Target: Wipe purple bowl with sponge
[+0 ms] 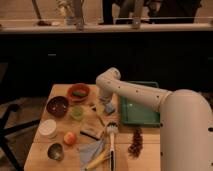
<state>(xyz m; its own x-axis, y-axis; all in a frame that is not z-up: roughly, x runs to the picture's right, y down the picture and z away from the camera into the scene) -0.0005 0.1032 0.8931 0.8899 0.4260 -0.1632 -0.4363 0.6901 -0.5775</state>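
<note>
The purple bowl [57, 106] is dark and round and stands at the table's left side. My gripper [106, 104] hangs from the white arm [145, 95] over the middle of the table, right of the bowl and apart from it. A small pale blue block [109, 108] sits right at the gripper's tip and may be the sponge. I cannot tell if it is held. A green lump [78, 93] lies in an orange bowl [79, 88] behind the purple bowl.
A green tray [138, 116] stands right of the gripper. In front are a green cup [76, 112], a white cup [48, 128], an orange fruit [70, 137], a metal bowl [55, 151], a blue cloth [91, 149], a dish brush [111, 132] and a pine cone [135, 142].
</note>
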